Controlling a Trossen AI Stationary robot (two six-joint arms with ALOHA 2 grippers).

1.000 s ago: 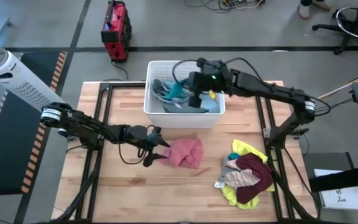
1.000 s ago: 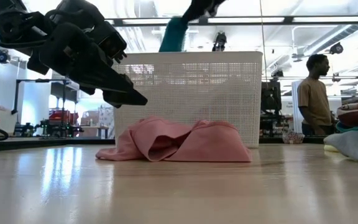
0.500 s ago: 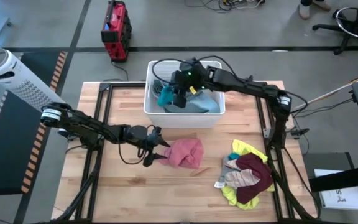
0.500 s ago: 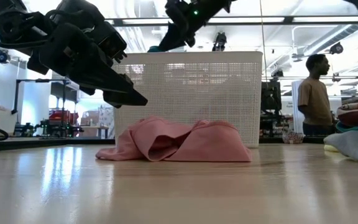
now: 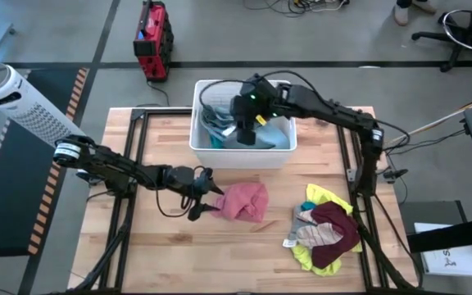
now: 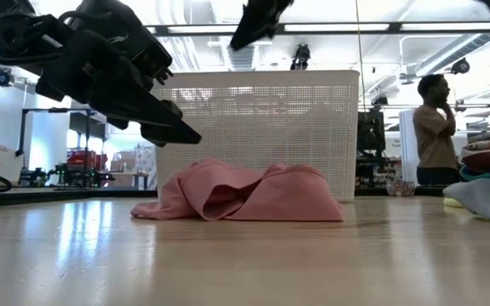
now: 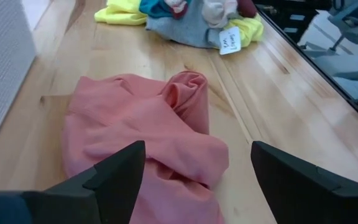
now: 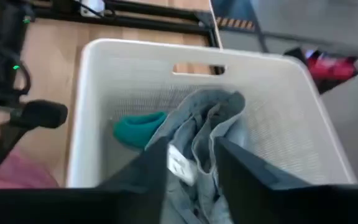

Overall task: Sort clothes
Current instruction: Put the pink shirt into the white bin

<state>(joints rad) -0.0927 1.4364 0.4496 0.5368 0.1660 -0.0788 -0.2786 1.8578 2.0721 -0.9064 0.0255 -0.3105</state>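
A pink garment (image 5: 244, 201) lies crumpled on the table in front of the white basket (image 5: 197, 138); it also shows in the left wrist view (image 7: 142, 137). My left gripper (image 5: 206, 199) is open and hovers just left of and above it, touching nothing. My right gripper (image 5: 244, 124) is open and empty above the basket. A teal garment (image 8: 138, 127) lies in the basket's left part, beside a grey-blue garment (image 8: 207, 121). A pile of yellow, maroon, grey and teal clothes (image 5: 326, 231) lies at the table's right.
The basket's perforated wall (image 6: 262, 127) stands right behind the pink garment (image 6: 245, 191). Bare wood lies in front of the garment and at the near left of the table. A person (image 6: 436, 127) stands in the room beyond the table.
My right gripper has carried the teal garment toward the table's left over the basket and let it go. The garment, which hung below the fingers, now lies in the basket's left part. The gripper has then drawn back a little toward the right.
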